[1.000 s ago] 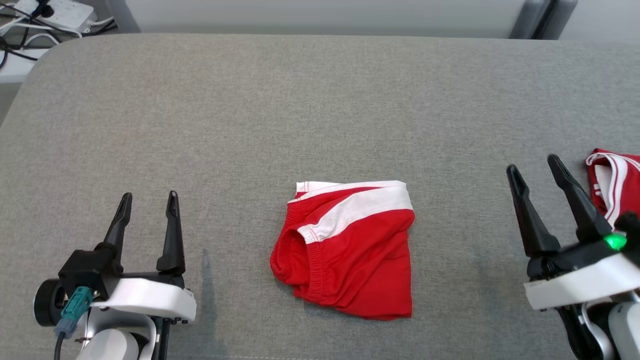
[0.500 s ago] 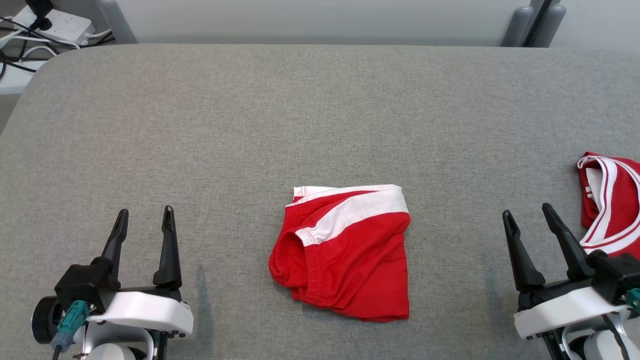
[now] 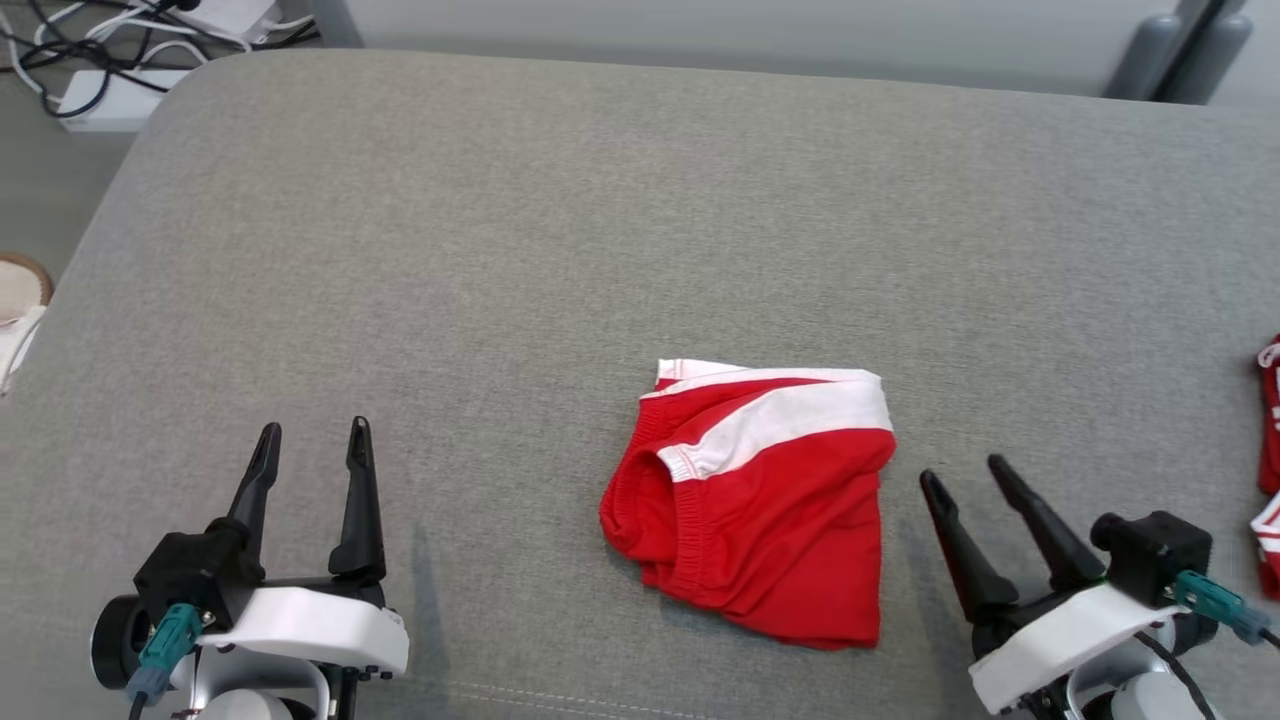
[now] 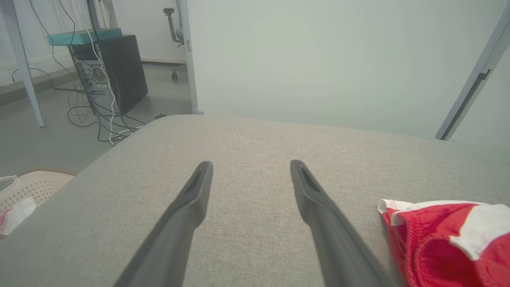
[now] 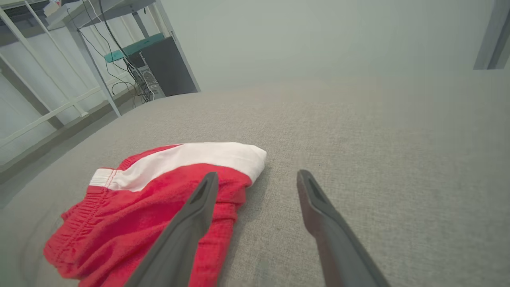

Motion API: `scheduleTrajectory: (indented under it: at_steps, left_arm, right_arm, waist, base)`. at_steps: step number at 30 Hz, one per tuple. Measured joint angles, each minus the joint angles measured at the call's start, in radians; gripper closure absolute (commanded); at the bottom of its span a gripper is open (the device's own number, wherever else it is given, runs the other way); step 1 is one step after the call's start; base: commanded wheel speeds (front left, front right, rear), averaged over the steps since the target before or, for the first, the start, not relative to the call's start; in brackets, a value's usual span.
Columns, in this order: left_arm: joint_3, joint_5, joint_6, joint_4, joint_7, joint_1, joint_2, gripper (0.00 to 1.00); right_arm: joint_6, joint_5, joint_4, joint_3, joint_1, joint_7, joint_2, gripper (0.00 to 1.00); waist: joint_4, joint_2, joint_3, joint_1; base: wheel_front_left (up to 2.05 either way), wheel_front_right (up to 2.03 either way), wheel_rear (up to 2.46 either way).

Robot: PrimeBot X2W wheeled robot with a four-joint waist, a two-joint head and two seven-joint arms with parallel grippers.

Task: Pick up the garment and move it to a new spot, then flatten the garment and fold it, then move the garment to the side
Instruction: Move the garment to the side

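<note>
Red folded garment (image 3: 760,500) lies lower centre of the head view on the grey tabletop (image 3: 600,200), just frame-left of the right hand (image 3: 962,470), well apart from the left hand (image 3: 314,428); both hands wide open, empty, so right looks nearer.

Left gripper (image 3: 313,428) lower left, jaws apart, empty; right gripper (image 3: 962,470) lower right, likewise.

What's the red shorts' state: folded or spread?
Folded. The shorts lie in a compact layered bundle, edges stacked, not spread flat.
</note>
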Motion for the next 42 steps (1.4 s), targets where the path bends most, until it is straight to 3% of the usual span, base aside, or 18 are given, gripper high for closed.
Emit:
scheduleTrajectory:
  at_steps: [10,21,22,32,42]
  left_arm:
    - [-0.005,-0.008,-0.01,0.039,-0.023,-0.002,-0.037,0.0]
    - [-0.003,-0.007,-0.02,0.07,-0.035,-0.014,-0.057,0.0]
    - [-0.003,-0.007,-0.027,0.07,-0.035,-0.021,-0.057,0.0]
    - [-0.002,-0.007,-0.028,0.079,-0.04,-0.04,-0.058,0.0]
    - [-0.005,-0.003,-0.037,0.071,-0.007,-0.073,-0.02,0.0]
  right_arm:
    - [0.0,0.224,0.039,0.157,-0.038,0.193,-0.076,0.0]
    - [0.0,0.293,0.078,0.239,-0.131,0.359,-0.081,0.0]
    - [0.0,0.296,0.084,0.257,-0.146,0.368,-0.08,1.0]
    - [0.0,0.31,0.109,0.256,-0.188,0.308,-0.078,1.0]
    - [0.0,0.268,0.089,0.173,-0.184,0.202,-0.115,1.0]
  waist:
    - [0.058,0.0,0.022,0.0]
    - [0.058,0.0,0.028,-0.0001]
    - [0.056,0.0,0.029,0.0]
    - [0.023,0.0,0.043,0.0]
    - [-0.101,0.0,0.062,0.0]
  base:
    - [0.0,0.0,0.0]
    - [0.0,0.0,0.0]
    - [0.0,0.0,0.0]
    - [0.0,0.0,0.0]
    - [0.0,0.0,0.0]
